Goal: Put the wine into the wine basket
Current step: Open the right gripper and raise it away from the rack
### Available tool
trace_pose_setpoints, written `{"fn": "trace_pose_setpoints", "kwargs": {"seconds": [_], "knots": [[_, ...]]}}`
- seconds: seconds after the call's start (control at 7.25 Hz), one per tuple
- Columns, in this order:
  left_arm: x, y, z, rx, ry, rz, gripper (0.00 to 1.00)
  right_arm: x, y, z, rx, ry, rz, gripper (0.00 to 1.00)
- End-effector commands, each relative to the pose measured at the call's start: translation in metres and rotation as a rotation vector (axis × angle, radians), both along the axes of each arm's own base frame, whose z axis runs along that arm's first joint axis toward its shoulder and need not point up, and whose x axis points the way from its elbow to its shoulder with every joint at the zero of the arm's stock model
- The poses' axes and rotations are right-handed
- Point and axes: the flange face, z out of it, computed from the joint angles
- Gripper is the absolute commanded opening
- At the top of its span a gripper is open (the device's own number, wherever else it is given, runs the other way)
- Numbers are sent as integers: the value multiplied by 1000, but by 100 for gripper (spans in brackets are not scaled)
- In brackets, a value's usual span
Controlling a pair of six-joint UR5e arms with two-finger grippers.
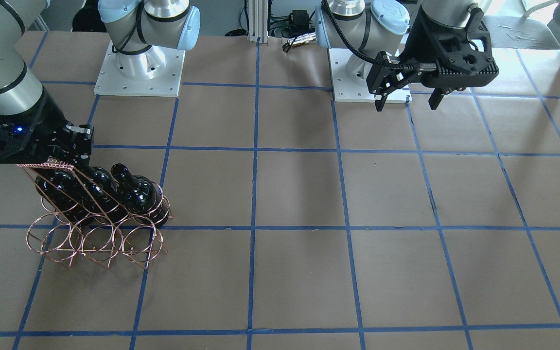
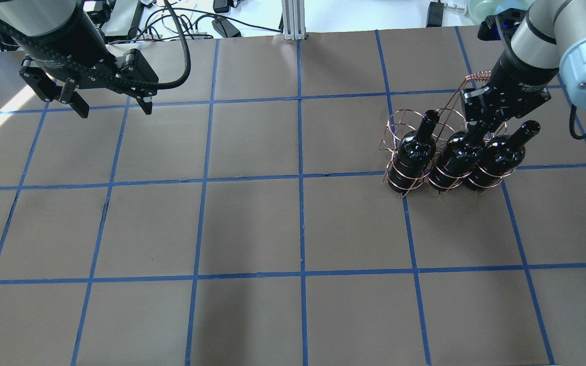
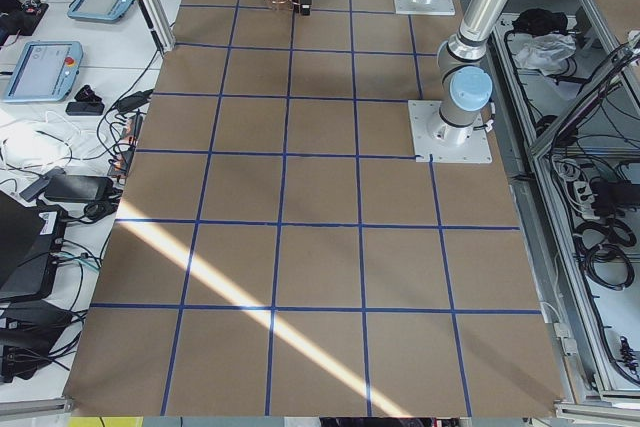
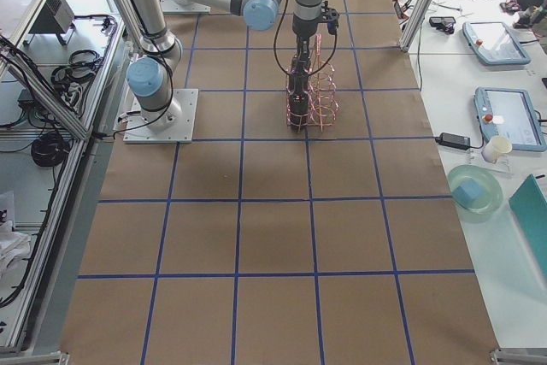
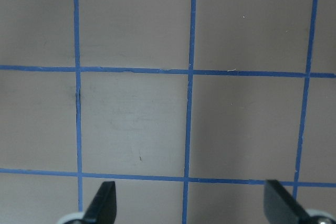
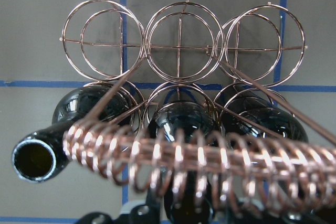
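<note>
The copper wire wine basket (image 2: 477, 77) stands at the table's right side with three black wine bottles leaning in its near rings. My right gripper (image 2: 478, 131) reaches under the coiled top bar (image 6: 210, 156) and is opening around the neck of the middle bottle (image 2: 456, 156). The outer bottles (image 2: 417, 150) (image 2: 499, 157) sit free, necks pointing up and away. In the right wrist view the middle bottle (image 6: 181, 124) lies between one with an open mouth (image 6: 34, 159) and another (image 6: 268, 124). My left gripper (image 2: 114, 108) is open and empty, high over the far left.
The basket's far row of rings (image 6: 178, 48) holds nothing. The table is brown paper with a blue tape grid (image 2: 300, 178). The arm bases (image 1: 139, 68) sit at the robot's edge. Cables and devices lie beyond the far edge (image 2: 222, 25).
</note>
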Motion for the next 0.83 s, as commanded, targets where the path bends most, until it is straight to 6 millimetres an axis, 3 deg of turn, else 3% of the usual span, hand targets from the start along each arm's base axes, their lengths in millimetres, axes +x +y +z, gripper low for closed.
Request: {"fn": "trace_pose_setpoints", "kwargs": {"seconds": [0.0, 0.28, 0.41, 0.69], "knots": [[0, 0, 0, -1, 1, 0, 100, 1, -3, 24, -46, 8, -43, 92], [0, 0, 0, -1, 1, 0, 100, 19, 0, 67, -84, 10, -29, 98], [0, 1, 2, -2, -1, 0, 100, 42, 15, 89, -101, 10, -28, 98], [0, 1, 2, -2, -1, 0, 100, 98, 33, 108, -137, -4, -52, 99]]}}
